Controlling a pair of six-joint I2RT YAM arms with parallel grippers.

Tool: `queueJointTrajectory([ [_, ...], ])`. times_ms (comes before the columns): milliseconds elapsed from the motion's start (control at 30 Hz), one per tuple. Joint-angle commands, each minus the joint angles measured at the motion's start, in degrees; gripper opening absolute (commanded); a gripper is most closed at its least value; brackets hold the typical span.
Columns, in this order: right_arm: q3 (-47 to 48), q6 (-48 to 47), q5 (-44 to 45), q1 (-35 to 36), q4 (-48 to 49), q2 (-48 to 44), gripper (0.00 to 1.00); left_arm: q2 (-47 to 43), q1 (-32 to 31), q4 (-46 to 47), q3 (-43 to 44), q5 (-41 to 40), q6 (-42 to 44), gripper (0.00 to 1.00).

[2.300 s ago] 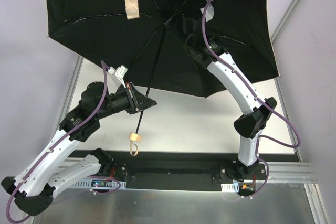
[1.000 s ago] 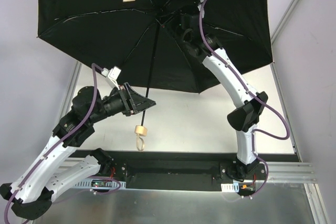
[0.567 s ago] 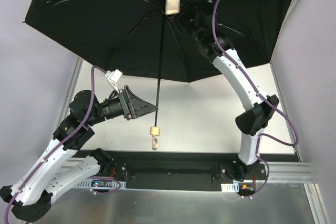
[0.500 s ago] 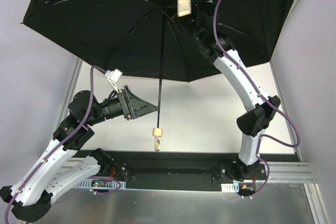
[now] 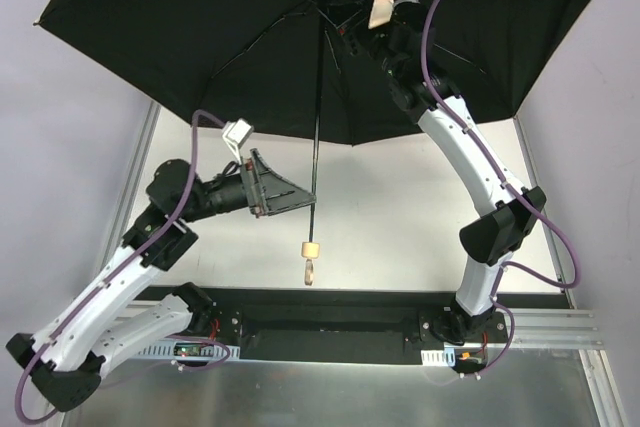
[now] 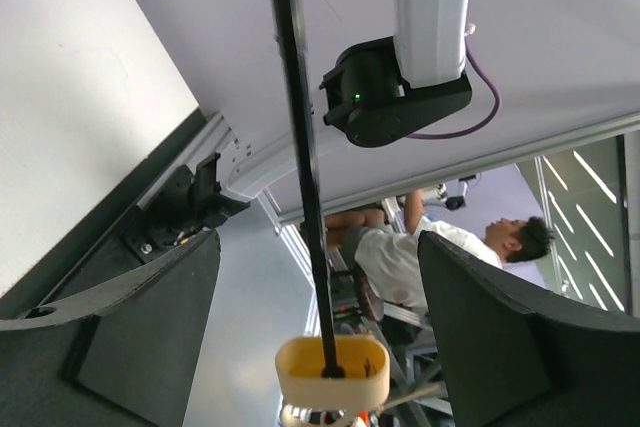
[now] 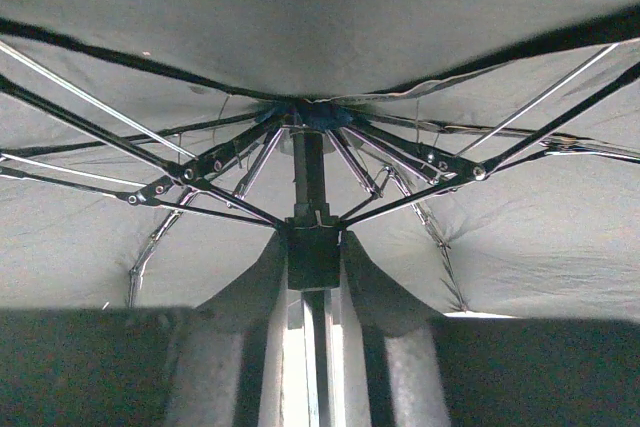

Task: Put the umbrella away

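One umbrella point(image 5: 200, 37), open: matte black lining, thin metal ribs, slim shaft point(image 5: 316, 117), pale rounded knob point(image 5: 310, 248) above table point(image 5: 400, 207). Right gripper point(image 7: 313, 277) clamps shaft under hub. Left gripper point(image 6: 315, 277) spread wide around shaft, untouching.

Umbrella point(image 7: 150, 37) is being viewed from beneath, open, with the upper frame being filled by its dark lining. Thin metal ribs point(image 7: 200, 162) are being fanned outward from a hub at the top of the shaft point(image 7: 308, 162). The dark runner block point(image 7: 313, 259) on that shaft is being clamped by the right gripper point(image 7: 314, 245), with fingers point(image 7: 255, 307) being pressed against both sides.
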Motion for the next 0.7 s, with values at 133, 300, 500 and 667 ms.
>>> queueJointTrajectory([
  [133,1.08,1.61,-0.52,0.25,9.02,-3.52,0.00,7.74,-0.85,9.20,2.00,7.84,-2.09,0.61],
  [300,1.70,1.26,0.01,0.08,6.23,-3.96,0.00,5.73,-0.85,5.96,1.29,0.83,-0.35,0.05],
  [500,-1.62,-0.15,-3.14,1.04,-3.46,-7.03,0.00,4.75,-0.76,-3.54,5.51,-8.94,5.02,0.00],
  [667,-12.69,-3.57,-8.16,6.74,-1.97,-13.17,0.00,8.27,0.82,-4.77,8.94,-9.65,7.40,0.00],
])
